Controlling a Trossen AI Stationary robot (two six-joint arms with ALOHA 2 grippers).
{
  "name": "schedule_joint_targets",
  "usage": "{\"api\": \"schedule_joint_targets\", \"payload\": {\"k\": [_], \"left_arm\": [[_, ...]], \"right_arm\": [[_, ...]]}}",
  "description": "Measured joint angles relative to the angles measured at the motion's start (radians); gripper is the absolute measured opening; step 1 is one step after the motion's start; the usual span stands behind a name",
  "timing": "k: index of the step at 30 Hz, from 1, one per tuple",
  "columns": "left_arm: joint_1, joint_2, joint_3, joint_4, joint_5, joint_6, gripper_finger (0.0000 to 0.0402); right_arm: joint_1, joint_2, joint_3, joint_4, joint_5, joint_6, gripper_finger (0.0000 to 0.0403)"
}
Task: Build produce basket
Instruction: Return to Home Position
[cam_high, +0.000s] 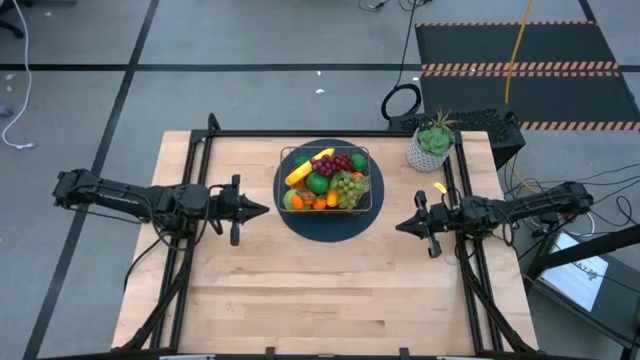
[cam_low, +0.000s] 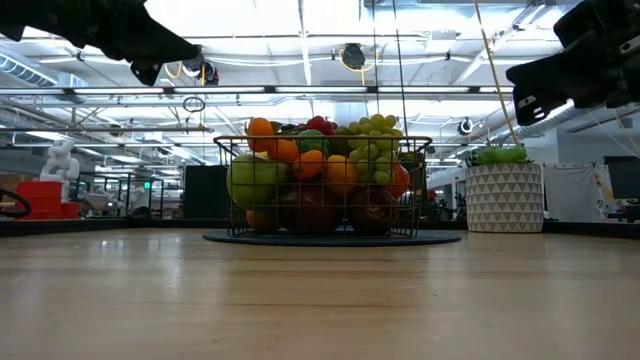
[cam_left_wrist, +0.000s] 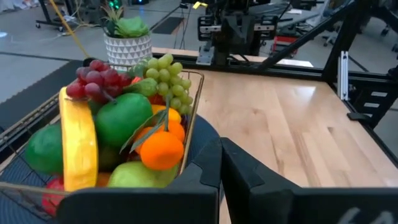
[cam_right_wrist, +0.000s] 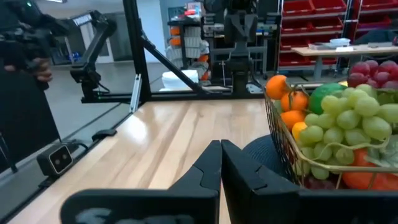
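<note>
The two fingers (cam_left_wrist: 208, 167) of the left gripper (cam_high: 260, 209) were pressed together, with nothing between them. The fingers (cam_right_wrist: 209, 163) of the right gripper (cam_high: 402, 226) were closed on each other in the same way, and they also held nothing. Both grippers hung in the air above the table (cam_high: 330, 290) without touching it. They pointed toward each other from opposite sides. The left one was just beside the left edge of the round dark mat (cam_high: 325, 230), and the right one was near its right edge.

The mat lay between the two grippers, and the basket (cam_high: 325, 148) stood on it. The produce filled the basket and rose above its rim. A yellow banana (cam_high: 300, 172) lay along the side facing the left gripper, and the red grapes (cam_high: 333, 163) were next to it. The green grapes (cam_high: 348, 187) were on the side facing the right gripper. Small oranges (cam_high: 320, 202) sat at one edge, with a round green fruit (cam_high: 317, 183) in the middle.

A potted plant (cam_high: 432, 145) in a white pot stood at a corner of the table on the right arm's side, apart from the basket.
</note>
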Motion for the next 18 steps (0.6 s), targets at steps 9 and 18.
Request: {"api": "schedule_joint_targets", "payload": {"k": [9,18], "left_arm": [[-0.009,-0.019,-0.014,0.020,-0.006,0.003,0.0005],[-0.009,-0.018,-0.014,0.017,-0.022,0.032,0.0003]], "right_arm": [[-0.025,-0.137,-0.002,-0.084,-0.024,-0.049,0.0000],[-0.150,-0.262,-0.003,-0.092,-0.054,-0.128,0.0000]]}}
